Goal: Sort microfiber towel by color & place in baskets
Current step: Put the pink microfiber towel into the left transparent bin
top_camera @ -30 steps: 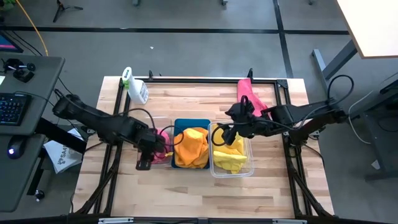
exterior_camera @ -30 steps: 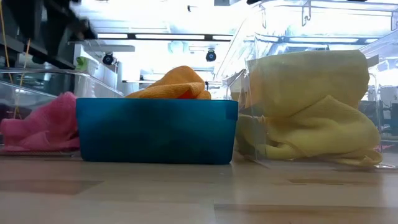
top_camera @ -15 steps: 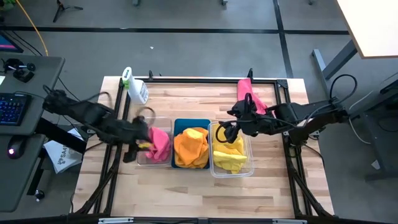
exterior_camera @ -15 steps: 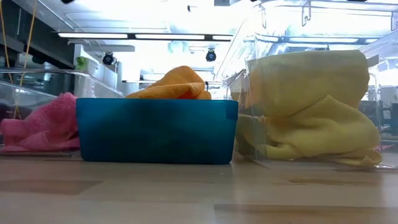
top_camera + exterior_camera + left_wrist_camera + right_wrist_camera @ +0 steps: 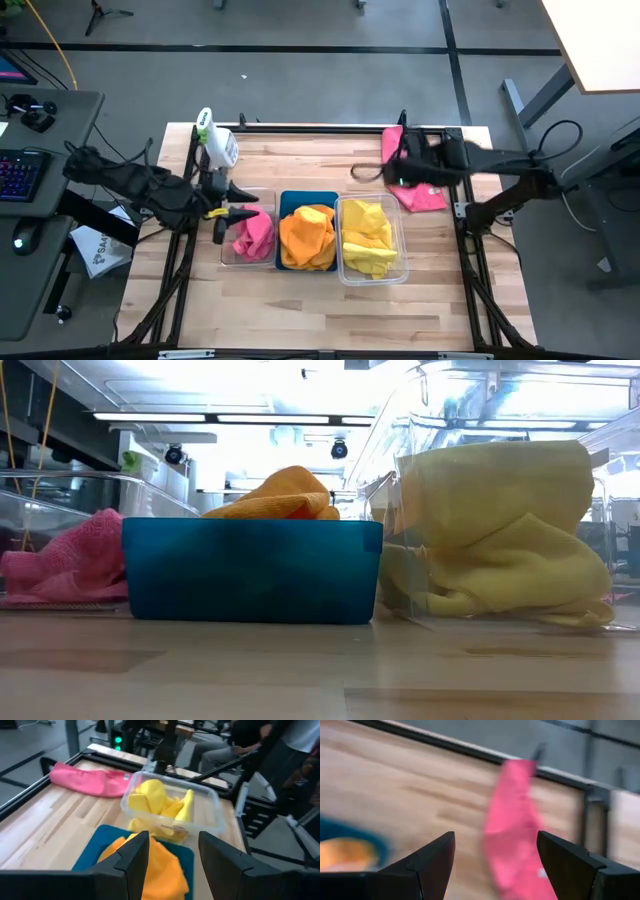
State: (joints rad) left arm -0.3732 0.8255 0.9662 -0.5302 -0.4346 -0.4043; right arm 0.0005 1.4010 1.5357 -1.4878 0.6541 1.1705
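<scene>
Three bins stand in a row near the table's middle. The left clear bin holds a pink towel, the blue bin an orange towel, and the right clear bin yellow towels. Another pink towel lies flat on the table near the far right corner. My left gripper hovers open at the left bin's far left corner, its fingers empty. My right gripper is open over the loose pink towel and touches nothing.
A white spray bottle with a green top stands at the far left corner. A black rail runs along the far edge. Bare wood lies between the bins and the near edge. People sit beyond the table.
My left gripper drew out of the left clear bin and moved toward the far left, leaving the pink towel lying in that bin. My right gripper swung from above the yellow bin toward the far edge, over the loose pink towel.
</scene>
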